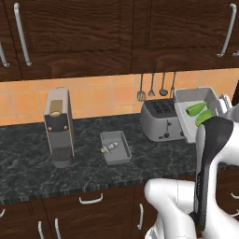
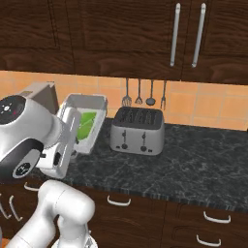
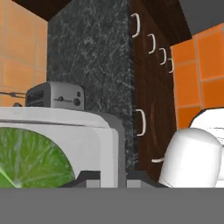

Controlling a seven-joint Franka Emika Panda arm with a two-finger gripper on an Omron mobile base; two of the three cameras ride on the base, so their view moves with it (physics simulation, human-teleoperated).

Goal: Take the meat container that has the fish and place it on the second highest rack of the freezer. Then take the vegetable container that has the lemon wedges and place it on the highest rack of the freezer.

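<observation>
The vegetable container point(image 1: 190, 128) point(image 2: 90, 103) point(image 3: 89, 136), a grey tray, hangs tilted in the air above the counter's right part, next to the toaster. The green lemon wedges point(image 1: 198, 112) point(image 2: 86, 124) point(image 3: 30, 157) lie inside it. My gripper point(image 2: 75, 130) point(image 3: 113, 178) is shut on the tray's near wall. The meat container point(image 1: 122, 155) rests on the counter left of the toaster, with the small silvery fish point(image 1: 108, 148) in it. The freezer is out of view.
A grey toaster point(image 1: 161, 122) point(image 2: 137, 130) point(image 3: 54, 98) stands by the back wall. A coffee machine point(image 1: 59, 126) stands at the left of the dark counter point(image 1: 28, 163). Utensils point(image 1: 156, 86) hang on the orange tiles under dark wall cabinets.
</observation>
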